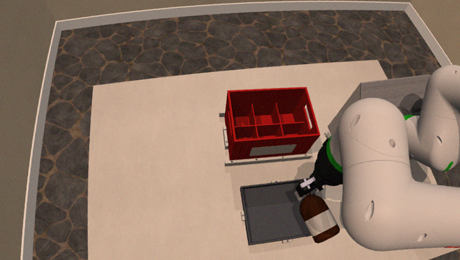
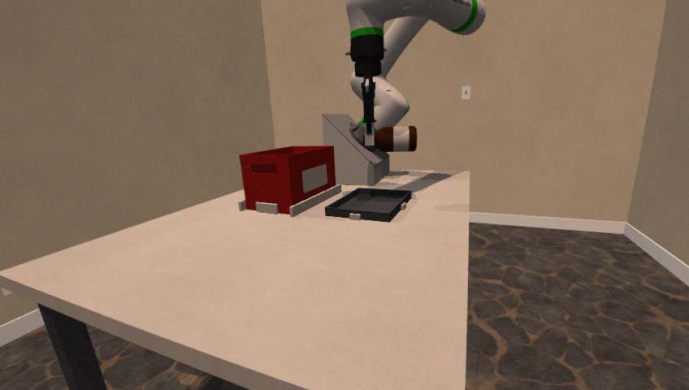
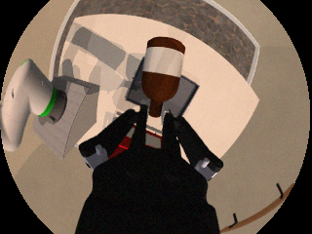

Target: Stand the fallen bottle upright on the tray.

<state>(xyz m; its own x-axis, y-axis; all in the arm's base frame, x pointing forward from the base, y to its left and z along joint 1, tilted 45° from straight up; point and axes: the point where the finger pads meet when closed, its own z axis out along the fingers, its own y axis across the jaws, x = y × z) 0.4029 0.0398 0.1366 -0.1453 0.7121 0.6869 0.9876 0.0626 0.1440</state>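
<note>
From the top view, the dark tray [image 1: 255,225] lies on the table [image 1: 156,182] near its right side, with the red crate [image 1: 299,142] just beyond it on the far side, a strip of bare table between them. The brown bottle [image 1: 319,218] is held on its side in the air above the tray's right rim, neck toward the crate, base out past the rim. The gripper [image 1: 305,187] is closed on the bottle's neck. The white arm [image 1: 379,168] covers the table's right side; wide open table stretches to the left and near side.

In the exterior view the bottle [image 2: 396,138] hangs level in the air, well above the tray [image 2: 338,210], held at its neck by the downward-pointing gripper [image 2: 369,137]. A grey wedge-shaped block [image 2: 345,149] stands just behind the tray, beside the crate [image 2: 270,184]. The table's right edge runs close past the tray.

The wrist view shows the fingers pinched narrow on the neck of the bottle [image 3: 163,65], which is brown with a broad white label band; its base points away from the camera, the tray below it
</note>
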